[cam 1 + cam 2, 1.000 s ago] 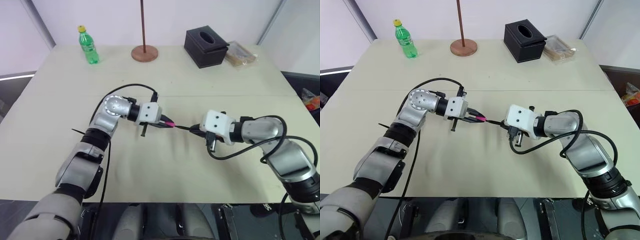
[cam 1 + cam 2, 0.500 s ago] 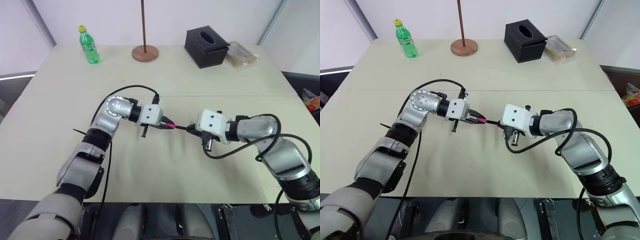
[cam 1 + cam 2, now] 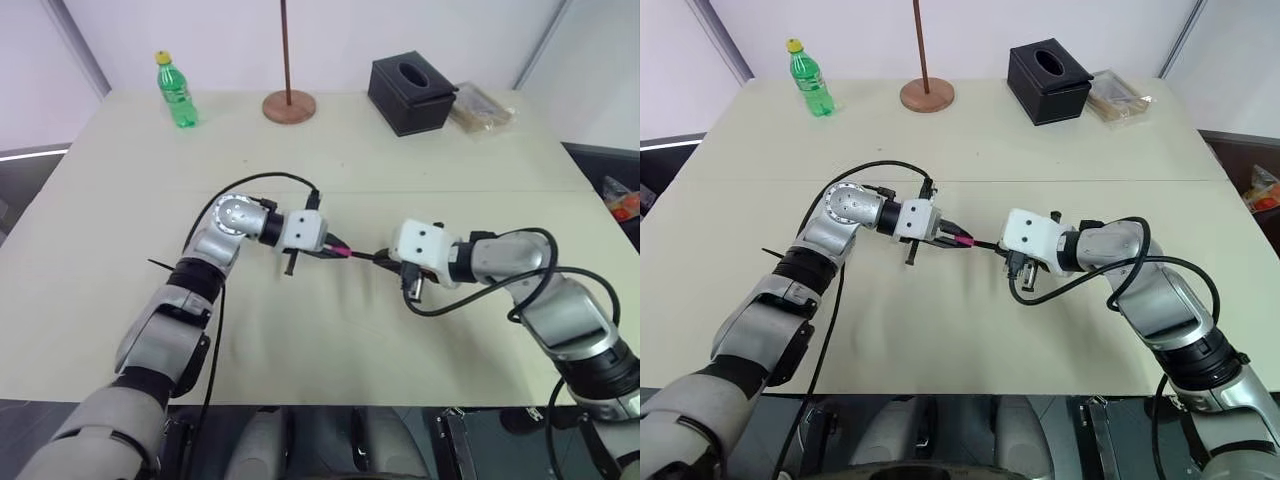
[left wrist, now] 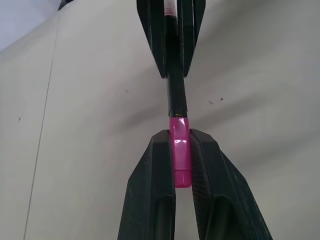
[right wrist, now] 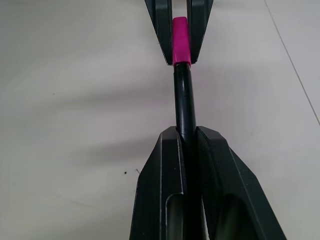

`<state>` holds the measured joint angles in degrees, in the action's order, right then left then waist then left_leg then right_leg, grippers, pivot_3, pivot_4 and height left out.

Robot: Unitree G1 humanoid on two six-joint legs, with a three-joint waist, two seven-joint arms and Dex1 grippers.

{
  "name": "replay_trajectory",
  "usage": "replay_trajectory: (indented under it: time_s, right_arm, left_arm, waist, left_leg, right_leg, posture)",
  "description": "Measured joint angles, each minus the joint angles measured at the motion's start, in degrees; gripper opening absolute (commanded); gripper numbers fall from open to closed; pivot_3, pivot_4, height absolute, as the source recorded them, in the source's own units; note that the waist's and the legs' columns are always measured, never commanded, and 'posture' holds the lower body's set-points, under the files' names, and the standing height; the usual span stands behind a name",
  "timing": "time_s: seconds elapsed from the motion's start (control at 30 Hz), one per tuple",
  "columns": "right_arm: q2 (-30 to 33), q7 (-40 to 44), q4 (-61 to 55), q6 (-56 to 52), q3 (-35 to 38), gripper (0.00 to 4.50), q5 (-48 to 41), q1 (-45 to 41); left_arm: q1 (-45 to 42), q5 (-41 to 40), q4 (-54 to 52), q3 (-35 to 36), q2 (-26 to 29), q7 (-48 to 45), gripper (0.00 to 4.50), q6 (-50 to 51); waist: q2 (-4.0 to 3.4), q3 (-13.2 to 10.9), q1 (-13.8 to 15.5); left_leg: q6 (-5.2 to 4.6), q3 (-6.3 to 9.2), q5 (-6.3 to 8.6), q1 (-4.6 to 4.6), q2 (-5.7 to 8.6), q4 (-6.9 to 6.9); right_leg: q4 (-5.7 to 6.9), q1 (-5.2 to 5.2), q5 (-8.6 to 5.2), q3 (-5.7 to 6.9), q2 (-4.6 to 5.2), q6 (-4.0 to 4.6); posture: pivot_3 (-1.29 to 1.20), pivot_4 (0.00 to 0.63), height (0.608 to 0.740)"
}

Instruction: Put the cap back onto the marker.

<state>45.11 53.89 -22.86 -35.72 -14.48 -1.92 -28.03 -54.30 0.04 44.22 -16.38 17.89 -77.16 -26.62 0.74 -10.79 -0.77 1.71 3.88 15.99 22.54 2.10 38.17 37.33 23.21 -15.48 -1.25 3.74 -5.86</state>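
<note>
Over the middle of the table, my left gripper point(image 3: 335, 250) is shut on the bright pink cap point(image 4: 180, 150). Facing it from the right, my right gripper point(image 3: 385, 257) is shut on the thin black marker point(image 5: 184, 102). The marker runs in a straight line from the right fingers point(image 5: 165, 165) into the cap's open end, and the two meet with no gap showing. Cap and marker hang a little above the tabletop point(image 3: 300, 330). The same cap point(image 5: 180, 40) sits between the left fingers point(image 5: 161, 25) in the right wrist view.
At the table's far edge stand a green bottle point(image 3: 176, 90), a round wooden stand base with a pole point(image 3: 289, 104), a black tissue box point(image 3: 412, 94) and a clear packet point(image 3: 482, 106). A black cable point(image 3: 262, 180) loops over the left arm.
My right gripper has slid left with the marker, closing the small distance to the cap. The left gripper has shifted slightly right and down.
</note>
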Motion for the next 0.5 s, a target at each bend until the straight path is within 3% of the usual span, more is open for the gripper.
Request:
replay_trajectory:
  time_s: [0.5]
  right_arm:
    - [-1.09, -0.59, -0.19, 1.64, -2.71, 0.04, 4.15, -1.30]
  left_arm:
    - [0.30, -1.77, -0.07, 1.59, 0.34, -3.74, 0.00, 6.47]
  waist:
    - [0.00, 0.00, 0.01]
  left_leg:
    - [0.00, 0.00, 0.00, 0.00, 0.00, 0.00]
  right_leg:
    - [0.00, 0.01, 0.00, 0.00, 0.00, 0.00]
  posture:
    - [0.00, 0.150, 0.740]
